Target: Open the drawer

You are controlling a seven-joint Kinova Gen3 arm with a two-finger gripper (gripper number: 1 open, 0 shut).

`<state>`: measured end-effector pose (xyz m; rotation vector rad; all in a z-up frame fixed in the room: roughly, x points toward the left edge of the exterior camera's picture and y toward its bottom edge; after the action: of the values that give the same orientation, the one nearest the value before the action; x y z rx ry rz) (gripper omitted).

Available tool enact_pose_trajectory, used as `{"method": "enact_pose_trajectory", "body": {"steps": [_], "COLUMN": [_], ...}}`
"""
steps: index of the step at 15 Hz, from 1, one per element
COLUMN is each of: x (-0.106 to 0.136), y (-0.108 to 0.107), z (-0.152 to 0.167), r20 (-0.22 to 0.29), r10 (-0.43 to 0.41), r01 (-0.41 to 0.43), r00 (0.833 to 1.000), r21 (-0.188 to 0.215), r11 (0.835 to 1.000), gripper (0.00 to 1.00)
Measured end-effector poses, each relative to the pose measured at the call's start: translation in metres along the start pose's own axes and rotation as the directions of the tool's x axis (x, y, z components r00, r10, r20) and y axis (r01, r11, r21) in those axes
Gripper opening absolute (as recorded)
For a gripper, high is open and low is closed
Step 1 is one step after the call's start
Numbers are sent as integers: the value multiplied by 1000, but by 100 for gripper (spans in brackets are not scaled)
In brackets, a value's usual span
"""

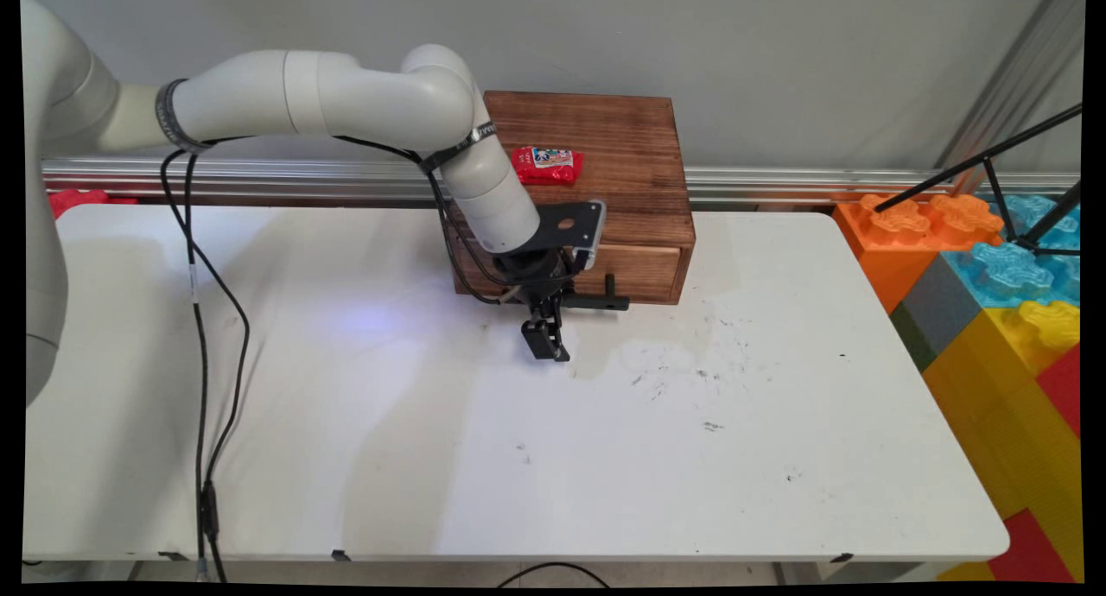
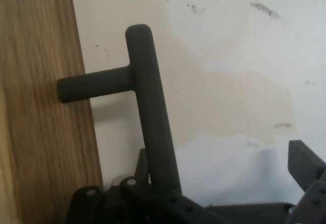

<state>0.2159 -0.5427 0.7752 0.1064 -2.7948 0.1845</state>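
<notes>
The drawer handle (image 1: 605, 302), a black T-shaped bar on a short stem, juts from the front of a drawer (image 1: 644, 272) low in a brown wooden box (image 1: 622, 138) at the table's far side. Just beside it hangs the black gripper (image 1: 546, 347), pointing down at the white table (image 1: 432, 440) with its tips close above the surface. It stands released and grips nothing: in the hand view one finger (image 2: 304, 163) sits far out at the right edge, with bare table across the wide gap. In that view the handle's bar (image 2: 153, 112) runs down behind the gripper's linkage, so it lies level with the linkage, not the fingertips; whether it touches cannot be told. The drawer front (image 2: 41, 107) looks flush with the box, and what it holds is hidden. On the box's lid lies a red packet (image 1: 546, 165). Large coloured toy bricks (image 1: 994, 311) are stacked off the table's right end.
</notes>
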Motion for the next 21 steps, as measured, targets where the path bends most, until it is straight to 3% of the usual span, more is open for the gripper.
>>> {"method": "enact_pose_trajectory", "body": {"steps": [8,21], "x": [7,30], "y": [15,74], "z": [2,1], "r20": [10,27], "r10": [-23,-68], "r01": [22,67], "r00": [1000,997], "r21": [10,42], "r11": [1000,997], "gripper": [100,100]}}
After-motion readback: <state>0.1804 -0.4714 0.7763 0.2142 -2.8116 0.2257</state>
